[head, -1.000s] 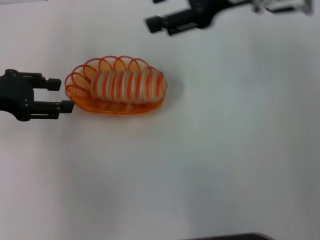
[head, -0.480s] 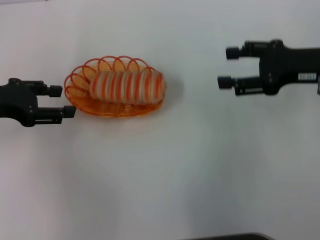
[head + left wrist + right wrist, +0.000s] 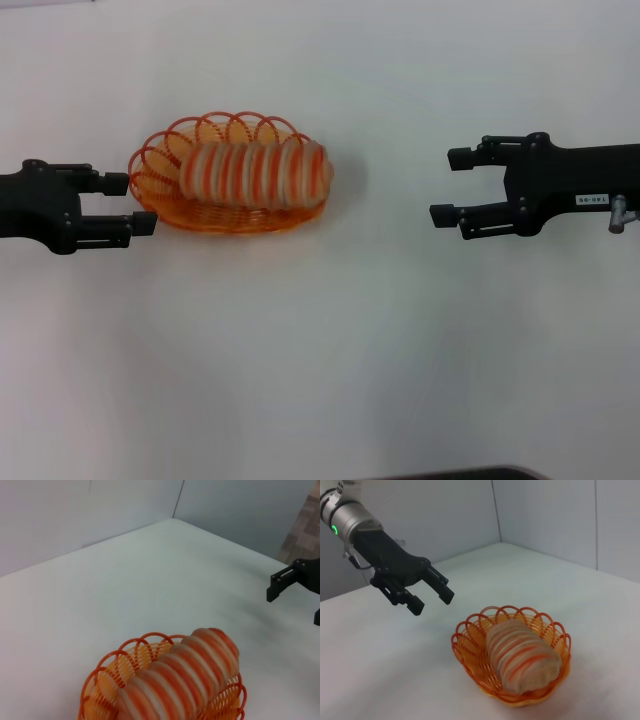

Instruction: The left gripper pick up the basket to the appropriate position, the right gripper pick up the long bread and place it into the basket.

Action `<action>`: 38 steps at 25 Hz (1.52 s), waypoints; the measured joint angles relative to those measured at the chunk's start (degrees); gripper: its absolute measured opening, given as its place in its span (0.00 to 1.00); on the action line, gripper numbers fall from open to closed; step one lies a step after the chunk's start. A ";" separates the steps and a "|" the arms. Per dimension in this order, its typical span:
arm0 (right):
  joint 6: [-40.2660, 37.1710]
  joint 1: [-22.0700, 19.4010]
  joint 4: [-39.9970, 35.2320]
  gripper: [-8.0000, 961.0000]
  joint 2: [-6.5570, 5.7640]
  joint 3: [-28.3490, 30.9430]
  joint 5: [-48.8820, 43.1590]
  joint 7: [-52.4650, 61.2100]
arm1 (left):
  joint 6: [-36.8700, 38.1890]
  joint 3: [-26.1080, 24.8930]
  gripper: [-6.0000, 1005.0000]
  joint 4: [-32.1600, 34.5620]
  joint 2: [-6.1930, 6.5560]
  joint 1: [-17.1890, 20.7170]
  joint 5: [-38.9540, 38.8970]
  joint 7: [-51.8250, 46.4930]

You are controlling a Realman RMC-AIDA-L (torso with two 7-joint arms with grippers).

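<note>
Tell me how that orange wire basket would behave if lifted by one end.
The oval orange wire basket looks light and fairly stiff. Holding the striped tan loaf, it would probably dip at its far end, and the rounded loaf might roll or slide.

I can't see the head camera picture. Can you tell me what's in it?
A striped long bread lies in an orange basket on a white table. The left end effector is open beside the basket's end, and the right end effector is open, farther off on the other side.
</note>
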 joint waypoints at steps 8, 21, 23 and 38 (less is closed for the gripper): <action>1.86 0.11 1.20 0.93 0.00 -2.00 -0.13 -1.31 | -0.07 -0.20 0.69 0.00 0.10 -0.21 -0.11 -0.23; 2.01 -0.25 1.12 0.95 0.00 -3.92 -0.15 -2.65 | 0.45 -0.20 0.69 0.00 0.24 0.16 0.31 -0.53; 2.01 -0.31 1.08 0.95 0.00 -4.06 -0.15 -2.64 | 0.49 -0.20 0.69 0.00 0.24 0.20 0.33 -0.54; 2.10 -0.15 0.86 0.95 0.00 -4.20 -0.15 -2.17 | 0.86 -0.20 0.69 0.02 0.33 0.19 0.41 -0.72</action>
